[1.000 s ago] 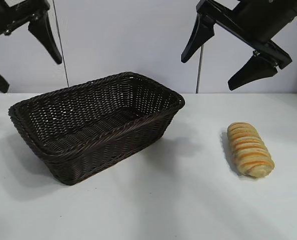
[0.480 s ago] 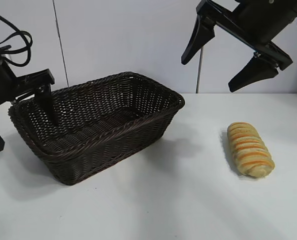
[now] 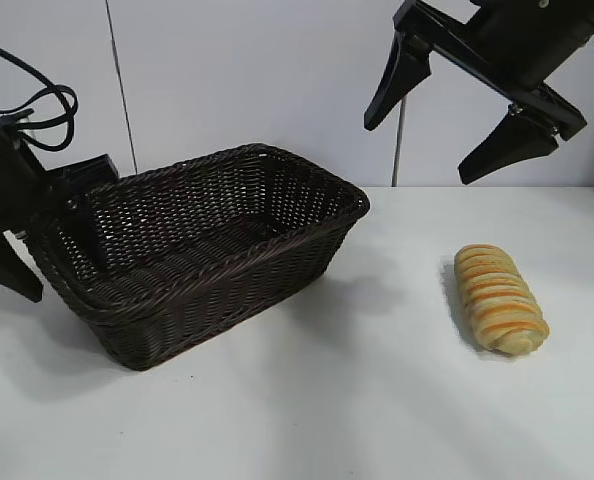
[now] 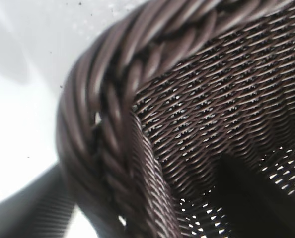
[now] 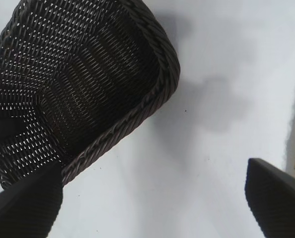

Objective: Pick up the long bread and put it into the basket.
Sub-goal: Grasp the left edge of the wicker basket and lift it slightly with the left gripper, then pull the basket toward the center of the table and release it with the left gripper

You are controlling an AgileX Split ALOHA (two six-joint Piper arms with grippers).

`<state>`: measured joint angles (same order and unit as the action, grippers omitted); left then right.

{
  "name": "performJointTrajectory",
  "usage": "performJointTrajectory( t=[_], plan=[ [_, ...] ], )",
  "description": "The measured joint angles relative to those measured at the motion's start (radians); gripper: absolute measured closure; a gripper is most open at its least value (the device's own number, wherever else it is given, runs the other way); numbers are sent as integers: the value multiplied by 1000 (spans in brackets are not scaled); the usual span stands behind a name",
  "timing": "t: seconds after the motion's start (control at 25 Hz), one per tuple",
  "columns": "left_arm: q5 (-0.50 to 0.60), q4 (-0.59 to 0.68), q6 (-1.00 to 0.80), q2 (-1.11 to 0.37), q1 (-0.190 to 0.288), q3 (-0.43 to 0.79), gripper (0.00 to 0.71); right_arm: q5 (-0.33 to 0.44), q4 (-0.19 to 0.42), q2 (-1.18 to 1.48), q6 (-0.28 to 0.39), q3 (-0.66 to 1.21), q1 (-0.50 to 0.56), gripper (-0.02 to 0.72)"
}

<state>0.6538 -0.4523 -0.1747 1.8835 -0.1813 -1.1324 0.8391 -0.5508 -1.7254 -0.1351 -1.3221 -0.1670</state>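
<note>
**White table with wicker basket, loaf lying apart, two dark arms**

Spreading across the whole scene: white table [image 3: 307, 400], with pale wall panels [image 3: 257, 80] rising behind it.

Sitting on the left half of that surface: the basket [image 3: 192, 255], large, rectangular, dark brown woven wicker, with sloping sides and a braided rim, turned at an angle so one corner is pointing toward the camera. Holding nothing visible inside.

Lying on the right half, well apart from the wicker: the long bread [image 3: 499, 298], golden-tan, ridged crosswise in orange-brown and pale cream, resting flat on the bare table, not touched by anything.

Straddling the far-left end of the rim: the left gripper [image 3: 59, 247], low at the table's left edge, with one dark finger [image 3: 85, 228] dipping inside the wicker wall and the other finger [image 3: 13, 272] reaching down outside it. Standing apart, then, with the wall between them; whether either is pressing on the weave, impossible to tell. Filling the left wrist view: the braided rim corner, very close and blurred.

Hanging high at the upper right, above the loaf and clear of it: the right gripper [image 3: 447, 105], claw spread wide, gripping nothing. Showing in the right wrist view: both dark fingertips [image 5: 26, 206] far apart, the wicker's near end between and beyond them.
</note>
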Motion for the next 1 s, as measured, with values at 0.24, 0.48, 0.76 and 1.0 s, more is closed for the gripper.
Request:
performJointTrajectory(
  t=[0.24, 0.48, 0.76, 1.0],
  plan=[
    [47, -187, 120, 3, 69, -8, 616, 2, 1, 0, -4, 0, 0, 9],
    [154, -301, 252, 5, 94, -116, 616, 3, 3, 0, -12, 0, 0, 9],
    [281, -64, 279, 12, 76, -247, 616, 3, 3, 0, -15, 0, 0, 9],
    [291, 87, 284, 39, -30, -266, 616, 4, 4, 0, -15, 0, 0, 9]
  ],
)
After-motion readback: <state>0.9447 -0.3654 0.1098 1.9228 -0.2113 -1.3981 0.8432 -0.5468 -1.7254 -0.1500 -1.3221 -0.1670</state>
